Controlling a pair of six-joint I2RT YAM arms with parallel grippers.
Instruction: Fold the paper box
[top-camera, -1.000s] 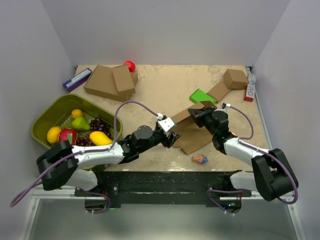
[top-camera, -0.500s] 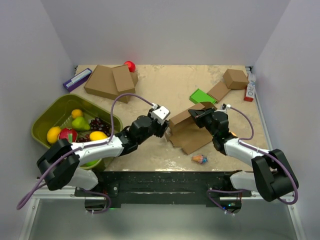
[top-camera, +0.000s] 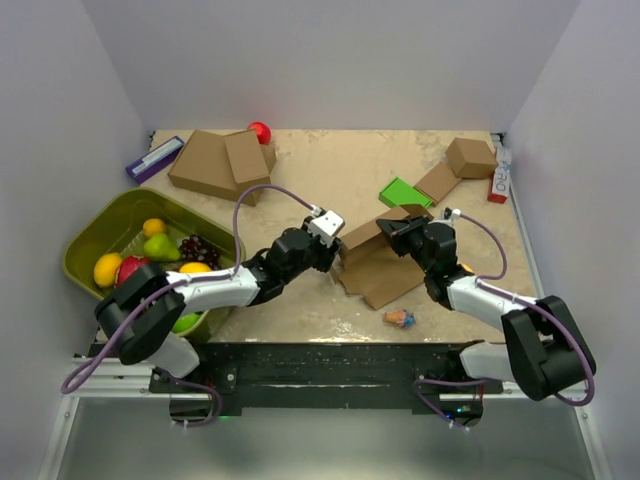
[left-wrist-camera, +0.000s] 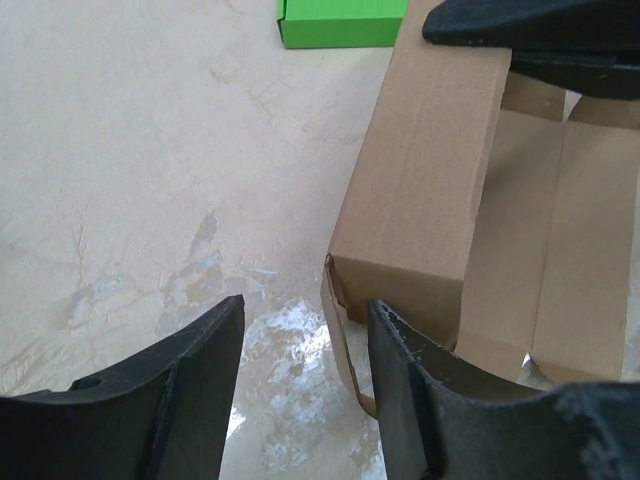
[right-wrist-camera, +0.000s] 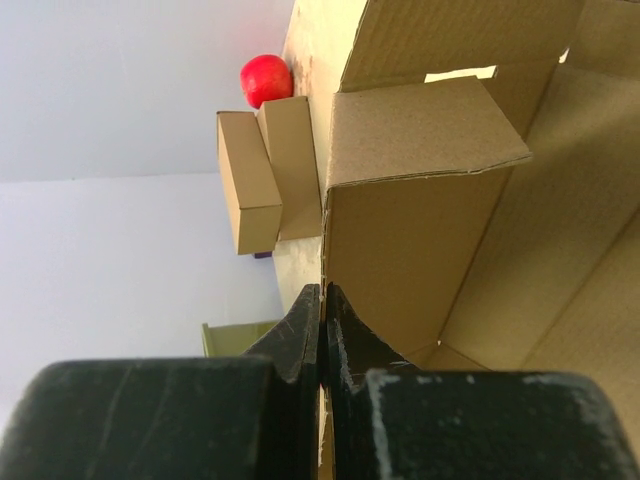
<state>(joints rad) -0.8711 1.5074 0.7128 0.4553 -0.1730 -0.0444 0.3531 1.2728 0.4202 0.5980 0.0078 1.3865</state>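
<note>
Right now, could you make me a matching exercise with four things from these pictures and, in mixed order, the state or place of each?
Things:
1. left tool
2. right tool
3. red ball
4. olive tub

States or places:
A. holds fruit, on the left side
B. shut on a wall of the paper box
C. open, beside that box's corner
D. at the far edge, by the stacked boxes

Pairs: 1-C, 2-B, 3-D, 4-A
</note>
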